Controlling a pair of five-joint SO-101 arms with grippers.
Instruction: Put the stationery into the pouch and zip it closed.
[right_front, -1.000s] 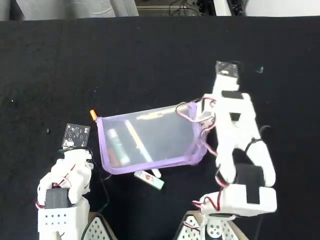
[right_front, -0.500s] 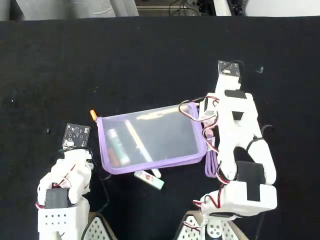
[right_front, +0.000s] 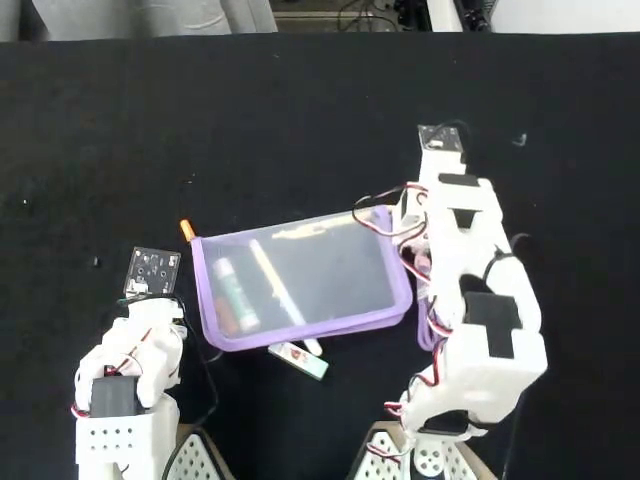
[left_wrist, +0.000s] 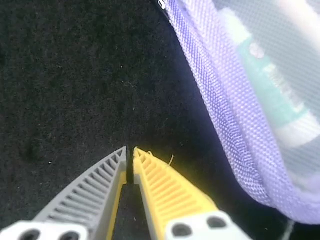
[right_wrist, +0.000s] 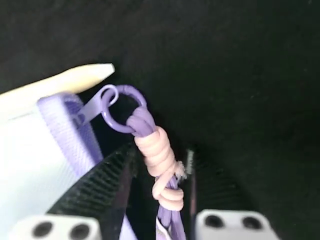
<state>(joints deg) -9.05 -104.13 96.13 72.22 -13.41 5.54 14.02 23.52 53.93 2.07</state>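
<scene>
The purple mesh pouch (right_front: 320, 270) lies lengthwise across the black worktop (right_front: 300, 120) between the arms, its zip cord (right_wrist: 149, 131) at the right-arm end hanging between the parted jaws of the right tool (right_wrist: 159, 152) (not yet pinched, I judge), while the left tool (left_wrist: 131, 151), pressed together, sits just beside the opposite end

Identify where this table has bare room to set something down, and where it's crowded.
Bare: the black table beyond the pouch and to its left. Crowded: the near edge, among the small white item, left arm and right arm.
</scene>
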